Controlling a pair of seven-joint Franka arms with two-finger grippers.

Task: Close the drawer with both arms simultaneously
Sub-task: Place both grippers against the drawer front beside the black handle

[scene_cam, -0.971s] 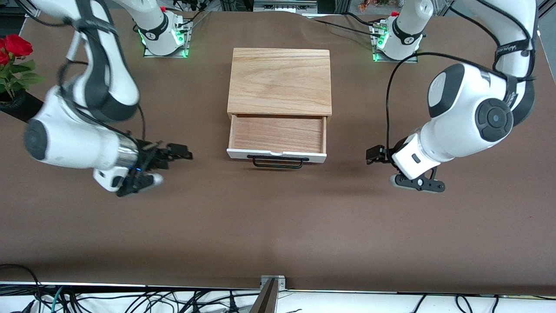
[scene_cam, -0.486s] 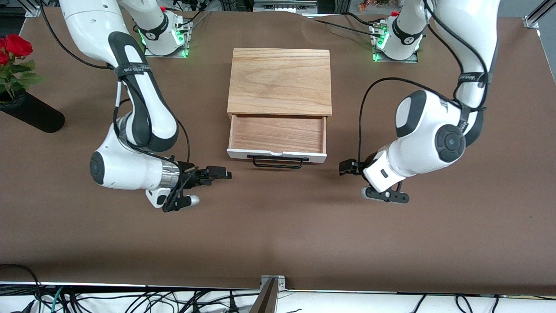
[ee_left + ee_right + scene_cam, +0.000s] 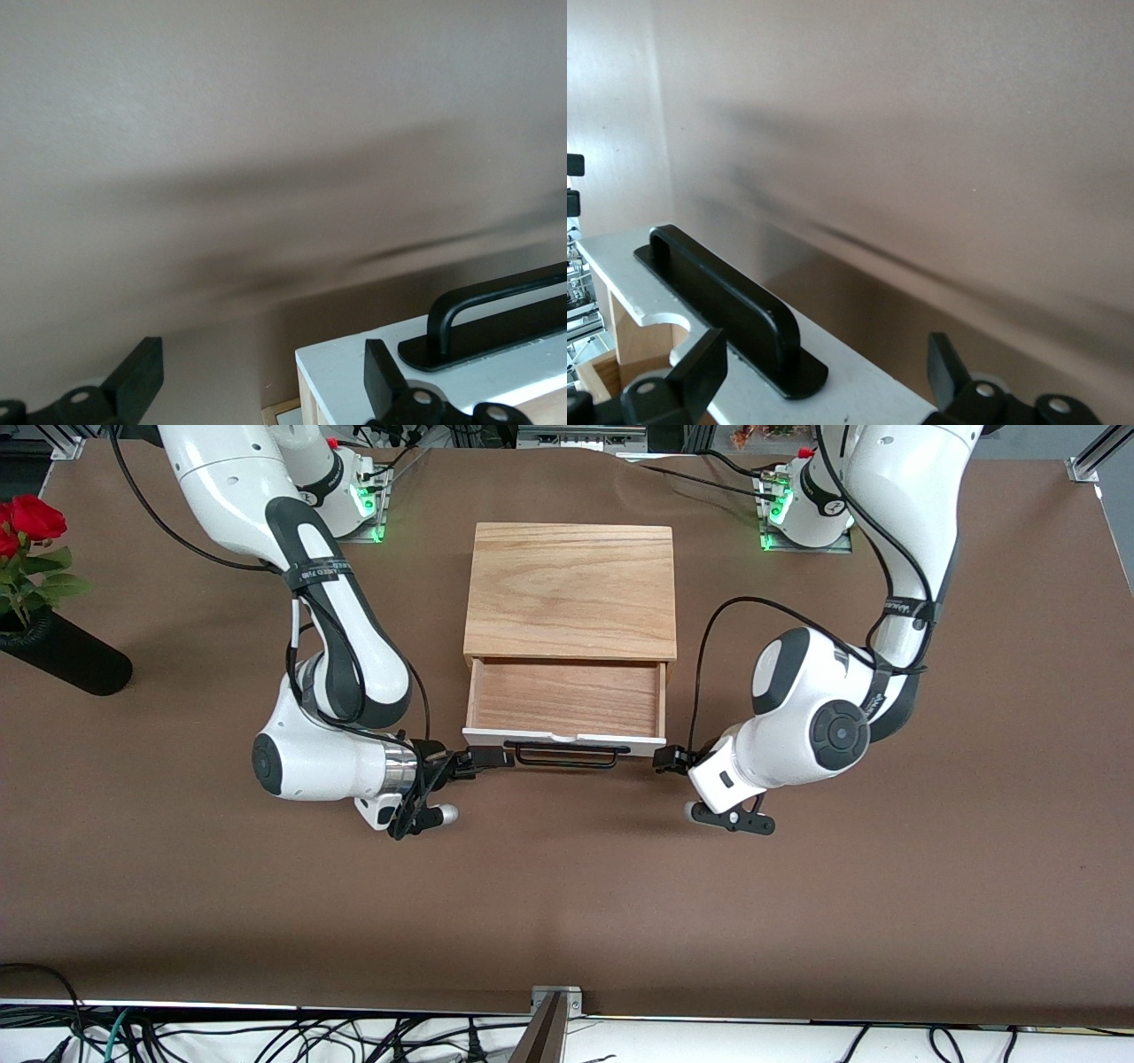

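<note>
I see the drawer (image 3: 565, 700) pulled out of its wooden casing (image 3: 571, 592) at mid-table, its white front panel (image 3: 564, 740) facing the front camera and the black bar handle (image 3: 565, 755) on it. Left gripper (image 3: 666, 758) is low at the front panel's corner toward the left arm's end of the table; contact unclear. In the left wrist view its fingers (image 3: 383, 381) are spread apart, holding nothing, one finger over the white panel corner (image 3: 354, 363) near the handle end (image 3: 469, 305). Right gripper (image 3: 483, 758) is at the other front corner, tip just beside the handle's end. Right wrist view shows its fingers (image 3: 700, 363) spread too, nothing between them, panel (image 3: 620, 266) and handle (image 3: 726, 297) right below. A black vase with red roses (image 3: 40, 602) sits at the right arm's end of the table.
</note>
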